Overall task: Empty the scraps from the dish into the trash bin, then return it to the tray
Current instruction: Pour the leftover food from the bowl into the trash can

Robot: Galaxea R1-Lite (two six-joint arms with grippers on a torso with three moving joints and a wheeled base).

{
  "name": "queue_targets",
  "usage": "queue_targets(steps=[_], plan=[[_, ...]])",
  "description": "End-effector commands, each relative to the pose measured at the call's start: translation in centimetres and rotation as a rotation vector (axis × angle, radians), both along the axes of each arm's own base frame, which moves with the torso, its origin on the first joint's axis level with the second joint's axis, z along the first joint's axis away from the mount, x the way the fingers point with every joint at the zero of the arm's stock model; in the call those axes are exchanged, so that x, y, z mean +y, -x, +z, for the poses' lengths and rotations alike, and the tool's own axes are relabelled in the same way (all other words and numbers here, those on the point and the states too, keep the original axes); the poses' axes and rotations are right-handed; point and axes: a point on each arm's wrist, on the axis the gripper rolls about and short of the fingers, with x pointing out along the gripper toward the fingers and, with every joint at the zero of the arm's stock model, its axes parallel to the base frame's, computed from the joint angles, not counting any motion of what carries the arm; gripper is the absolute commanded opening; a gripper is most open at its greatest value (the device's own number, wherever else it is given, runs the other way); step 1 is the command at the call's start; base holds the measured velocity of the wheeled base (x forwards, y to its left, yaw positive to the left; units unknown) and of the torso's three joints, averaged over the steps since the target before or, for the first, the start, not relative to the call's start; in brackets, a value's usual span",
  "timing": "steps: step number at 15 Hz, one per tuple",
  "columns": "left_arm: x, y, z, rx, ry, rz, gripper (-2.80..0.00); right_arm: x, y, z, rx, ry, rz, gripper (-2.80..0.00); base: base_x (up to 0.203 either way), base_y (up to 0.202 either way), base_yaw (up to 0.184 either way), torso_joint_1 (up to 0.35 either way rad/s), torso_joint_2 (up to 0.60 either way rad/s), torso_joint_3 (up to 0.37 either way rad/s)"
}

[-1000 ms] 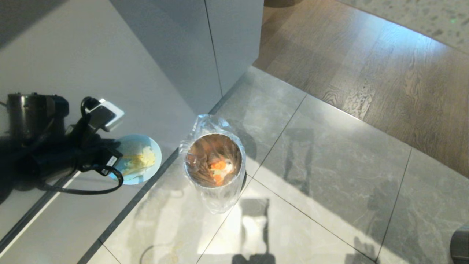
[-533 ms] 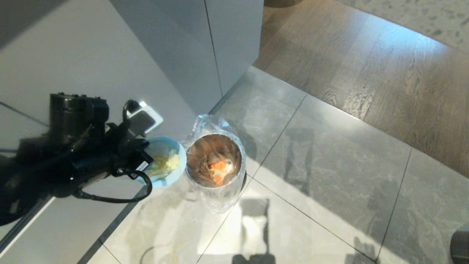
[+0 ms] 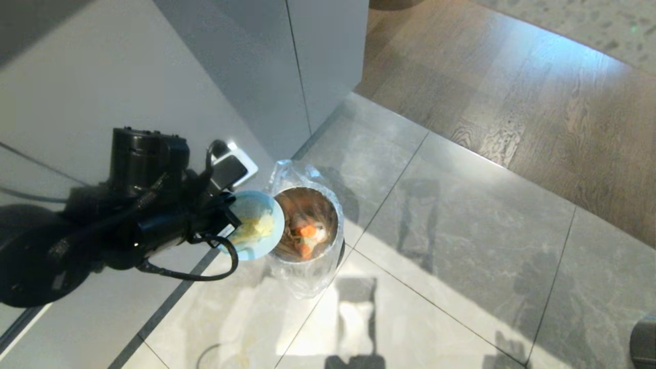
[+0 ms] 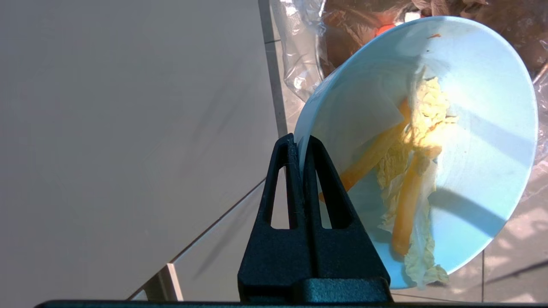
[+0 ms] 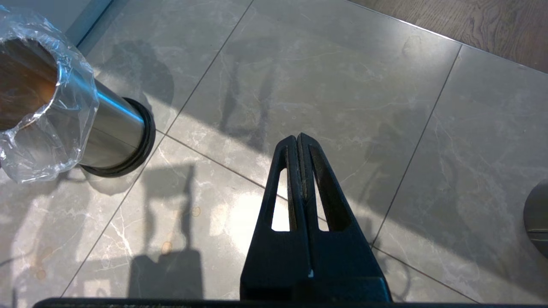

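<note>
The left claw (image 4: 301, 147) pinches the rim of the dish (image 4: 471, 128), tilted over the near edge of the trash bin (image 3: 328, 225) and hiding part of its mouth; the scraps (image 4: 411, 171) cling inside the dish. The right claw (image 5: 298, 141), pressed together, hangs over the floor (image 5: 342, 85); the tray appears in no view.

The small round pale-blue dish (image 4: 471, 128) looked smooth and glossy. The shiny metal trash bin (image 5: 107, 124) wore crinkled clear plastic. Polished grey marble-like floor tiles (image 3: 461, 230) met grained wood flooring (image 3: 538, 92) toward one o'clock.

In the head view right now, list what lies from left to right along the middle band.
Left gripper → dish, held by its rim → trash bin → grey floor tiles.
</note>
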Motion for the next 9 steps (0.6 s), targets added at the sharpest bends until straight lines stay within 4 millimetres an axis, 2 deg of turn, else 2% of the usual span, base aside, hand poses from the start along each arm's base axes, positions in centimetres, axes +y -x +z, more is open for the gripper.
queue_targets(steps=[1, 9], plan=[[-0.09, -0.08, 0.29, -0.013, -0.01, -0.007, -2.8, 0.0, 0.0, -0.01, 0.0, -0.001, 0.0, -2.8, 0.0, 0.0, 0.0, 0.0, 0.0, 0.0], [-0.11, -0.43, 0.89, -0.054, -0.059, -0.028, -2.8, 0.0, 0.0, 0.01, -0.001, -0.001, 0.0, -2.8, 0.0, 0.0, 0.0, 0.0, 0.0, 0.0]])
